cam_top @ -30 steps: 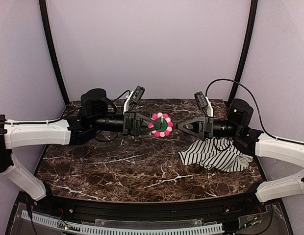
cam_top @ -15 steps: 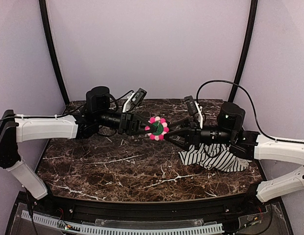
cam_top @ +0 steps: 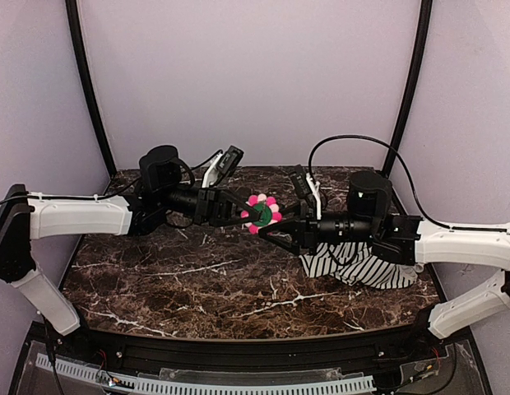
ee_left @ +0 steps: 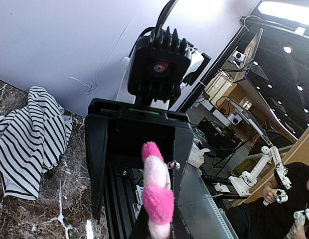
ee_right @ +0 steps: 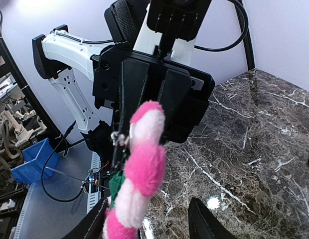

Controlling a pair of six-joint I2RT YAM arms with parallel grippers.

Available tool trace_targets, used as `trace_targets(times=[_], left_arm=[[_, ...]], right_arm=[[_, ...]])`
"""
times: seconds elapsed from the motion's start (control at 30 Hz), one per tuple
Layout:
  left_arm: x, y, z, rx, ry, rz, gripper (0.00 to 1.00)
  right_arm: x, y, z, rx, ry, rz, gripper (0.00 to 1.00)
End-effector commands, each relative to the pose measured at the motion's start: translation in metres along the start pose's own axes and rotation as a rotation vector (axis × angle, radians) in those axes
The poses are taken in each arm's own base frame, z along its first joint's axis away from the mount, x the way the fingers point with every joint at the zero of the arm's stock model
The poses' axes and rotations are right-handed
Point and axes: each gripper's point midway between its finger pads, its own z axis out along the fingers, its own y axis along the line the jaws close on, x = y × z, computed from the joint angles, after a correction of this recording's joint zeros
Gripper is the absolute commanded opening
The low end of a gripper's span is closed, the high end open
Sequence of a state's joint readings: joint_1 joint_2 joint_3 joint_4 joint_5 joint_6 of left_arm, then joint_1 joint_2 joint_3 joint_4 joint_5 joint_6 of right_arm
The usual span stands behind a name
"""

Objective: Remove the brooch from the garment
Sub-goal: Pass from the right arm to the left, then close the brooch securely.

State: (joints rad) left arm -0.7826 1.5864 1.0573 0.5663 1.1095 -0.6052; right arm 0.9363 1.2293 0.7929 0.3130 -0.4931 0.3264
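The brooch (cam_top: 262, 213), a flower of pink and white petals round a green centre, is held in the air over the table's middle by my left gripper (cam_top: 245, 216), which is shut on it. The brooch shows edge-on in the left wrist view (ee_left: 156, 193) and in the right wrist view (ee_right: 140, 181). My right gripper (cam_top: 271, 228) is open, with one finger on each side of the brooch; one right fingertip (ee_right: 205, 220) shows below it. The striped garment (cam_top: 363, 265) lies crumpled on the table under the right arm, apart from the brooch, and shows in the left wrist view (ee_left: 29, 139).
The dark marble table (cam_top: 197, 284) ends at a black front rail. Purple walls and two black poles (cam_top: 86, 82) close in the back and sides. The two arms meet head-on over the table's middle.
My right arm has moved left from above the garment to the brooch, and its open jaws now flank it. My left gripper has kept hold of the brooch, shifting slightly left.
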Motion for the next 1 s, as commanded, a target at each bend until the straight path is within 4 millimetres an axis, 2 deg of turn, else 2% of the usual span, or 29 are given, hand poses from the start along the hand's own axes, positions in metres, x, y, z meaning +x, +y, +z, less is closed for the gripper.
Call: trace_targets(times=[0.0,0.17,0.4,0.57,0.73,0.97], left_arm=[[0.006,0.0,-0.002,0.02,0.008,0.001,0.01],[0.008,0.001,-0.001,0.027,0.014,-0.005,0.01],[0.012,0.003,0.001,0.037,0.024,-0.013,0.01],[0.014,0.001,0.002,0.046,0.028,-0.014,0.01],[0.016,0.0,0.004,0.053,0.033,-0.013,0.01],[0.018,-0.004,0.006,0.07,0.044,-0.007,0.01]], right_arm=[[-0.011,0.008,0.006,-0.025,-0.026,-0.02,0.49],[-0.013,0.013,0.007,-0.055,-0.041,-0.007,0.42],[-0.023,0.021,0.007,-0.101,-0.078,0.0,0.47],[-0.023,0.021,0.01,-0.113,-0.084,0.013,0.46],[-0.023,0.021,0.011,-0.123,-0.09,0.024,0.35],[-0.023,0.026,0.013,-0.163,-0.091,0.044,0.25]])
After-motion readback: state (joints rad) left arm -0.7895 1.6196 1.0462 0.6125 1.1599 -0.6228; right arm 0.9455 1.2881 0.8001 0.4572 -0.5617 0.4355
